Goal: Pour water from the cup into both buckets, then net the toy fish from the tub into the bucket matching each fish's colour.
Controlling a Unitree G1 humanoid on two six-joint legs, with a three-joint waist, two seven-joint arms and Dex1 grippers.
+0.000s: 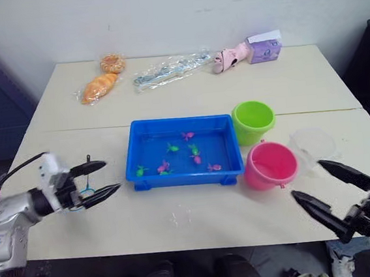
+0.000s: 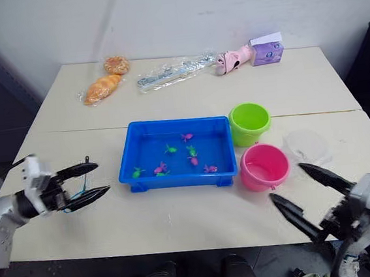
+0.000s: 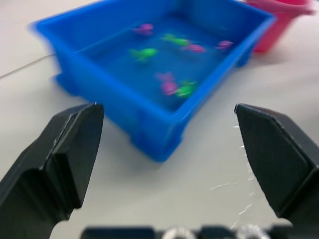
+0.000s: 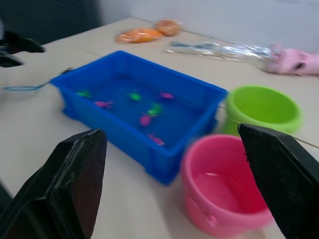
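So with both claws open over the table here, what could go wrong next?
1. The clear plastic cup stands right beside the pink plastic bucket; the open right claw reaching for it could knock the bucket.
2. The blue-rimmed net lies by the open left claw near the table edge; a missed grasp might push it off.
3. The tiny toy fish sit clustered in the shallow blue rectangular tub, so one scoop may mix colours.

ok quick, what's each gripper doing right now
Left gripper: open, holding nothing, near the net.
Right gripper: open, holding nothing.
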